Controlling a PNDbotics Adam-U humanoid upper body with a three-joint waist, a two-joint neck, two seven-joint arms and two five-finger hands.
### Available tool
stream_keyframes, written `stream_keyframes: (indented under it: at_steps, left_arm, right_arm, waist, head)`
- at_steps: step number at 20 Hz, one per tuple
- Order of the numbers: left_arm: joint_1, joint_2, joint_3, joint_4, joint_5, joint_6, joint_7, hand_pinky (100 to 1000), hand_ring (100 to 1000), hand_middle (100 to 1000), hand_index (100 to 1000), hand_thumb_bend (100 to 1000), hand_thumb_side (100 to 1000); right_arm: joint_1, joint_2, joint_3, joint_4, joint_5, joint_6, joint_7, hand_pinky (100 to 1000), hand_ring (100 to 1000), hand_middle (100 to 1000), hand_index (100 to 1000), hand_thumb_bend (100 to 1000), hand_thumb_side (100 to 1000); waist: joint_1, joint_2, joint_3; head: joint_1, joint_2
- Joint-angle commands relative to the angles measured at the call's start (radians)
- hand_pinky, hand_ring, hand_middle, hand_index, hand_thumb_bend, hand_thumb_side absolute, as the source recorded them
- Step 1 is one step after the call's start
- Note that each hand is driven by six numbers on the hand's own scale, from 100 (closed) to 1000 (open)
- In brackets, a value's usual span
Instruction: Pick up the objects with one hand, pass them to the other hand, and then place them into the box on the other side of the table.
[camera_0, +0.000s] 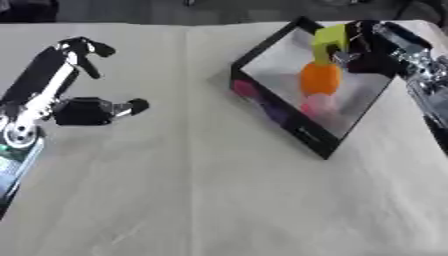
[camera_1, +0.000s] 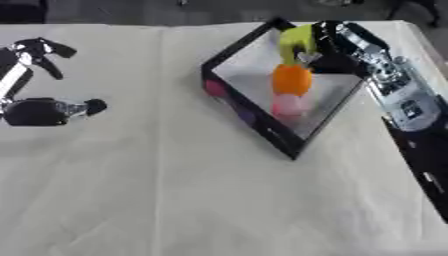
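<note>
A black box with a pale floor stands askew at the right side of the table. My right hand is over its far corner, shut on a yellow-green object. An orange ball lies in the box, apart from it. A pink thing lies in the box below. My left hand hovers at the far left of the table, open, holding nothing.
Magenta and purple patches show on the box's near-left wall. A beige cloth covers the table. My right forearm runs along the table's right edge.
</note>
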Motion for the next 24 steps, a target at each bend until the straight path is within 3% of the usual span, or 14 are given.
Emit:
stream_keyframes:
  at_steps: [1,4,6,9,18,21,22,23,24]
  left_arm:
    - [-0.010,0.026,0.017,-0.023,0.007,0.001,0.007,793,555,724,815,763,552]
    - [-0.008,0.026,0.019,-0.024,0.007,0.002,0.009,793,554,724,815,764,552]
    - [-0.007,0.027,0.020,-0.024,0.008,0.002,0.011,794,554,724,815,762,552]
    - [-0.004,0.029,0.022,-0.025,0.008,0.003,0.012,794,553,724,816,761,552]
    - [0.003,0.027,0.031,-0.030,0.013,0.007,0.020,794,547,724,816,759,551]
    - [0.003,0.027,0.032,-0.030,0.014,0.008,0.022,795,547,724,816,760,550]
    - [0.004,0.027,0.032,-0.030,0.014,0.008,0.022,795,547,724,816,759,550]
    - [0.004,0.027,0.033,-0.029,0.014,0.008,0.021,795,546,724,816,758,549]
    - [0.004,0.026,0.033,-0.029,0.014,0.008,0.021,795,546,724,816,758,548]
  right_arm:
    - [-0.007,-0.037,-0.019,0.006,0.010,-0.023,0.017,891,816,807,785,100,407]
    - [0.000,-0.042,-0.026,0.012,0.025,-0.032,0.027,905,863,874,890,100,513]
    - [0.006,-0.045,-0.032,0.015,0.043,-0.031,0.021,905,869,885,916,100,638]
    - [0.014,-0.048,-0.039,0.017,0.075,-0.020,0.006,906,871,889,937,100,742]
    - [0.029,-0.054,-0.051,-0.011,0.053,-0.003,-0.042,906,869,898,943,100,702]
    - [0.032,-0.058,-0.051,-0.023,0.044,-0.001,-0.052,907,871,904,946,100,642]
    - [0.032,-0.059,-0.050,-0.026,0.042,-0.001,-0.052,908,873,908,946,100,542]
    - [0.033,-0.060,-0.049,-0.028,0.039,-0.002,-0.049,910,875,911,945,121,277]
    - [0.034,-0.060,-0.049,-0.029,0.037,-0.003,-0.041,910,875,911,943,164,160]
  waist:
    - [0.013,-0.042,-0.002]
    - [0.013,-0.042,-0.003]
    - [0.014,-0.042,-0.003]
    - [0.014,-0.042,-0.004]
    - [0.016,-0.042,-0.004]
    - [0.016,-0.043,-0.005]
    - [0.016,-0.043,-0.005]
    - [0.016,-0.043,-0.005]
    - [0.016,-0.043,-0.005]
  head:
    - [-0.006,0.004]
    - [-0.006,0.005]
    - [-0.004,0.006]
    - [0.000,0.007]
    - [0.009,0.009]
    - [0.010,0.007]
    - [0.010,0.006]
    - [0.010,0.006]
    - [0.010,0.006]
